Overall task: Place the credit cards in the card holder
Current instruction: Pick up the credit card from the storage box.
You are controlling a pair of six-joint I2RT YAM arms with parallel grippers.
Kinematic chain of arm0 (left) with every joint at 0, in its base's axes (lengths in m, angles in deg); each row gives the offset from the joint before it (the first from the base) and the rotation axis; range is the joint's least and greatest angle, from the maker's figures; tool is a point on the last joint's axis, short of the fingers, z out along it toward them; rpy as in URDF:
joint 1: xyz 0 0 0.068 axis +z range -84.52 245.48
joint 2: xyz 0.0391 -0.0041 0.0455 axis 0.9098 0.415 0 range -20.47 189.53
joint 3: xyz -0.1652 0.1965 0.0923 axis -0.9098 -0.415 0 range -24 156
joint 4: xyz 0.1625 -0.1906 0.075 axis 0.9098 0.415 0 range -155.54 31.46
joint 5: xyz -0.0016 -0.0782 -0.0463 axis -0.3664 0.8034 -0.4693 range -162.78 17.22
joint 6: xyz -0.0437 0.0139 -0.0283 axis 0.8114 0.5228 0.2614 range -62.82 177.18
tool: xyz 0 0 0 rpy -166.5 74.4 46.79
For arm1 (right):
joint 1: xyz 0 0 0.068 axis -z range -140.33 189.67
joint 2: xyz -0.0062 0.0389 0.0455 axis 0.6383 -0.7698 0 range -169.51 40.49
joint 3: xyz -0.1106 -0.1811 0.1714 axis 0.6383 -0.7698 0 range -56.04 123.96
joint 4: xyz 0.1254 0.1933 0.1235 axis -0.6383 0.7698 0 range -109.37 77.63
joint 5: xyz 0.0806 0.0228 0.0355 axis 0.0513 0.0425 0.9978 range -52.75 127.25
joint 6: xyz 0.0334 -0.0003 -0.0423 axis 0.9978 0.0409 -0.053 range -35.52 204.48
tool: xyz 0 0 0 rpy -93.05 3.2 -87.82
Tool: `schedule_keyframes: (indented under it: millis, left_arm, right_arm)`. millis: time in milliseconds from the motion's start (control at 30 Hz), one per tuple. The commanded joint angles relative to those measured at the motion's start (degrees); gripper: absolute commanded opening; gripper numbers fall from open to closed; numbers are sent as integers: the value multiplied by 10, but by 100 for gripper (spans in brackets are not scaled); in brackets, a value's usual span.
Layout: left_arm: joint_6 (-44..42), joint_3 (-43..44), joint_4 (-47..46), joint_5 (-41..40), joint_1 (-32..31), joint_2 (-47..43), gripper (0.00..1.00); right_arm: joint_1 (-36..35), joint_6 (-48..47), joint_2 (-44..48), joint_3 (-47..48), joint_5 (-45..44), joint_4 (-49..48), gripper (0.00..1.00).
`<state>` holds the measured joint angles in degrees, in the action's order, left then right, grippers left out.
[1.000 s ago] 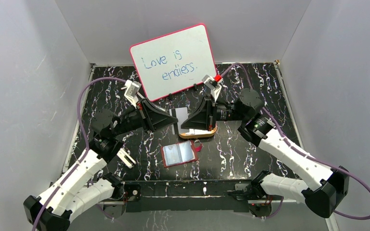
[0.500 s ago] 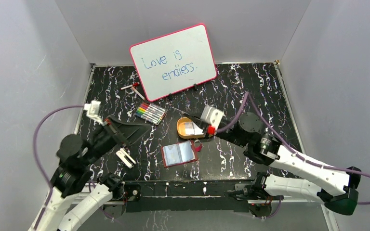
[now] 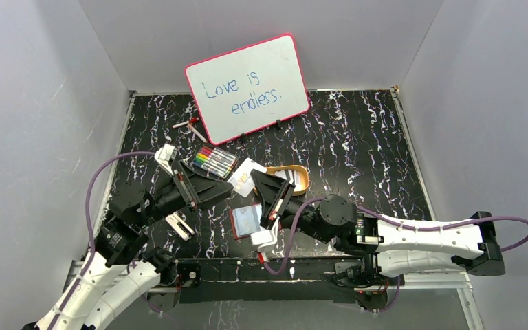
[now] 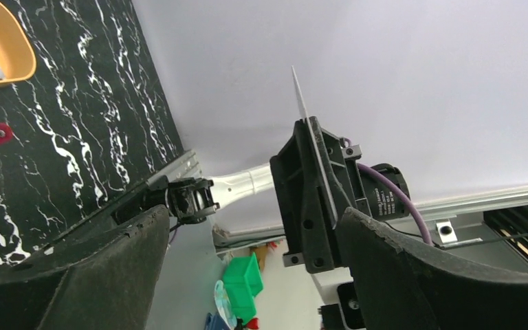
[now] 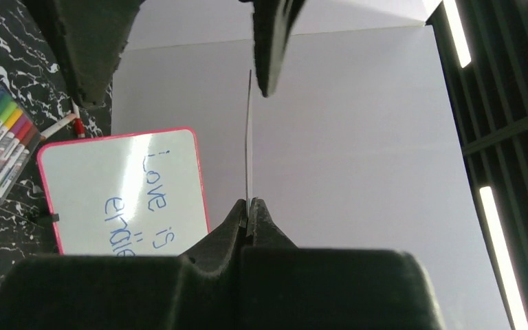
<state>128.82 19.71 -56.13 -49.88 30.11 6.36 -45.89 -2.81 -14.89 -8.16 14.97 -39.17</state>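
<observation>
Credit card (image 3: pixel 244 177), white: your right pincer (image 5: pixel 249 206) pinches it edge-up over mid-counter. You have a black marbled counter (image 3: pixel 357 151) inside grey walls (image 3: pixel 41 137), with open marble toward the right edge. A whiteboard (image 3: pixel 247 88) leans at the far edge, with markers (image 3: pixel 213 161) and an orange tray (image 3: pixel 301 180) before it. The card holder (image 3: pixel 242 221) lies open by the near edge, partly under that pincer. Your left pincer (image 4: pixel 251 214) faces the card, fingers spread.

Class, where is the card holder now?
Top view: the card holder lies open on the table, front and slightly left of centre, nearer than the orange tray.
</observation>
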Motion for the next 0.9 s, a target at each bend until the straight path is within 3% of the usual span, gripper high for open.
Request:
schedule_keyframes:
  millis: [0, 300, 533, 767, 867]
  left_arm:
    - [25, 25, -40, 61, -2, 33, 92]
    - [53, 41, -76, -17, -2, 27, 89]
    - [58, 58, -168, 39, -2, 111, 63]
    - [26, 102, -165, 120, -2, 181, 57]
    - [40, 80, -205, 138, -2, 182, 45]
  right_arm:
    - [-5, -65, 18, 33, -3, 20, 0]
    - [-5, -63, 61, 14, -11, 43, 0]
    - [-5, -54, 67, 12, -3, 70, 0]
    - [-5, -52, 59, 19, 4, 76, 0]
    - [-5, -49, 56, 24, 6, 88, 0]
